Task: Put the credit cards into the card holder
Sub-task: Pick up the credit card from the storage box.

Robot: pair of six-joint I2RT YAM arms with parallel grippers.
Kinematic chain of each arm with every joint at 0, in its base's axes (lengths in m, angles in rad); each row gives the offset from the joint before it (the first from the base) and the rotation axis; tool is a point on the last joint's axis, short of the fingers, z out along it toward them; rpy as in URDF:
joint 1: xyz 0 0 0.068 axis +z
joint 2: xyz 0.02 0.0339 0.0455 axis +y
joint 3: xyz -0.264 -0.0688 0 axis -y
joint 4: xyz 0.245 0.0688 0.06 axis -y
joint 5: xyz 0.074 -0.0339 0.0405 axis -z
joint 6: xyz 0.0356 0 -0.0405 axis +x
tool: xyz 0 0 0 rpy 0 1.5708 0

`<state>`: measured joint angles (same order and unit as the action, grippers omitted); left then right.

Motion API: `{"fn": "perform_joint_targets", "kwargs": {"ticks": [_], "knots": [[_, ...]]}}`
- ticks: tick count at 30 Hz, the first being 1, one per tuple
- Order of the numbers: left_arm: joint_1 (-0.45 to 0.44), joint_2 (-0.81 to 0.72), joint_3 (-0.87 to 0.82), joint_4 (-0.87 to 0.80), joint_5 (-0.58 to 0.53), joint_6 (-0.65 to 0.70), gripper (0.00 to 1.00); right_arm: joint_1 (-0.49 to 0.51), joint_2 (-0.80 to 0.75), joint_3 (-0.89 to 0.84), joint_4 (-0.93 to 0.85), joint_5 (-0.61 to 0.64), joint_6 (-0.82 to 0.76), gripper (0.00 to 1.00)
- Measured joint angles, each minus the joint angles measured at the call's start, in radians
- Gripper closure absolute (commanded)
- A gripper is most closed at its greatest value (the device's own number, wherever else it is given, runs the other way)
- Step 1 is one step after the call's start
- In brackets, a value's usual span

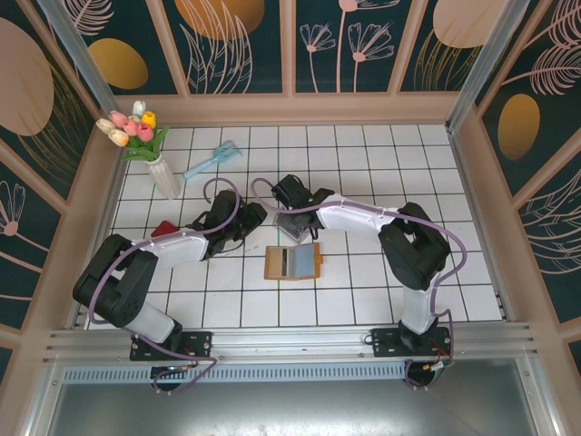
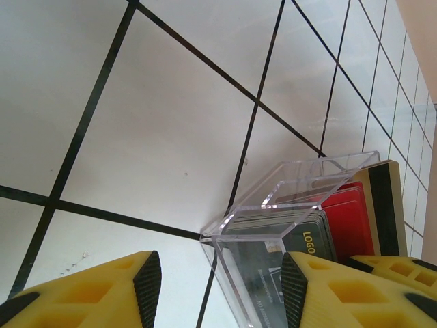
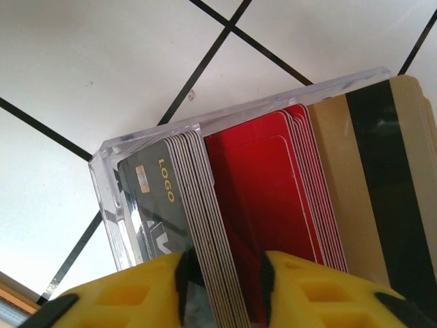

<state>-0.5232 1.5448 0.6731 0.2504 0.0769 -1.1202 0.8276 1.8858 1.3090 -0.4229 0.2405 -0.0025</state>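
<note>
Standing on edge in a clear tray (image 3: 109,171), the credit cards (image 3: 205,205) are packed in grey, red and tan groups near the middle of the tiled tabletop (image 1: 381,163). A bundle of the grey ones is between the closing pads of the right claw (image 3: 224,280), which is set over the tray. The left claw (image 2: 220,290) is held open, and the tray's near corner is seen between its fingers. The card holder (image 1: 293,262) is laid open on the tabletop just beside the tray, on the side nearer the arm bases, with its light blue lining turned up.
</note>
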Motion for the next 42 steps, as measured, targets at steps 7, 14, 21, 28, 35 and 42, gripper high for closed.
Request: {"fn": "perform_joint_targets", "kwargs": {"ticks": [7, 14, 21, 28, 35, 42], "knots": [[0.0, 0.0, 0.0, 0.0, 0.002, 0.0, 0.47, 0.0, 0.0, 0.0, 0.0, 0.018, 0.003, 0.73], [0.0, 0.0, 0.0, 0.0, 0.005, 0.0, 0.47, 0.0, -0.013, 0.0, 0.0, 0.039, 0.004, 0.78], [0.0, 0.003, 0.0, 0.0, 0.019, 0.0, 0.47, 0.0, -0.018, 0.0, 0.0, 0.051, 0.004, 0.8], [0.0, 0.003, 0.0, 0.0, 0.02, 0.001, 0.47, -0.001, -0.052, 0.0, -0.003, 0.019, 0.012, 0.89], [0.0, 0.003, 0.0, 0.0, 0.02, 0.006, 0.47, -0.013, -0.12, 0.0, -0.003, -0.051, 0.039, 0.96], [0.0, -0.006, 0.0, 0.001, 0.043, 0.019, 0.44, -0.058, -0.185, -0.032, 0.014, -0.164, 0.132, 1.0]]}}
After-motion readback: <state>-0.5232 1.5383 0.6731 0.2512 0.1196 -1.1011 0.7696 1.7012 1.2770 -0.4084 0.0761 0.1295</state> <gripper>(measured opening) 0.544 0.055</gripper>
